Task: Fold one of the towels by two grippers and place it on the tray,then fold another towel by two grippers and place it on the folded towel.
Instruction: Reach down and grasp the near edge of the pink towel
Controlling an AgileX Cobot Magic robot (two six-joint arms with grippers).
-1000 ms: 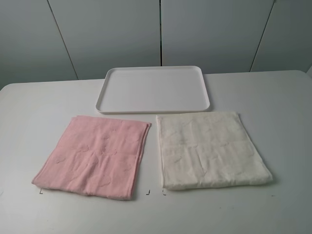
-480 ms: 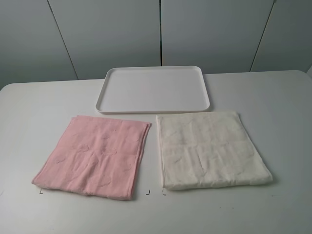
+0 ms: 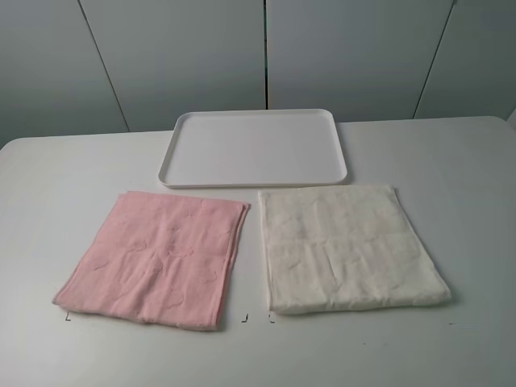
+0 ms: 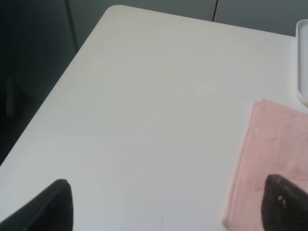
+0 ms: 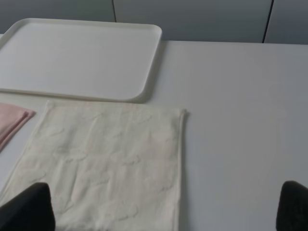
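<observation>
Towels lie side by side on the white table [image 3: 451, 161] in the exterior high view. The pink towel [image 3: 157, 258] is on the left and the cream towel [image 3: 347, 250] on the right. Both are spread flat, close together but not touching. The tray [image 3: 254, 147], white and shallow, sits just beyond them toward the grey panelled wall [image 3: 185, 56]. Its near rim runs close to the far edges of both towels.

In the left wrist view, the left gripper [image 4: 168, 209] hangs above the table with its two dark fingertips [image 4: 55, 207] set wide apart, gripping nothing. One fingertip is over bare table and the other over the pink towel, near that towel's outer edge. A sliver of the tray's rim shows past the towel's far corner.

In the right wrist view, the right gripper [image 5: 159, 211] is also spread wide and holds nothing. It is poised over the cream towel, which lies flat beneath the gap between the tips. The tray lies just past the towel's far edge, with a narrow strip of table between them. A corner of the pink towel shows beside the cream one.
</observation>
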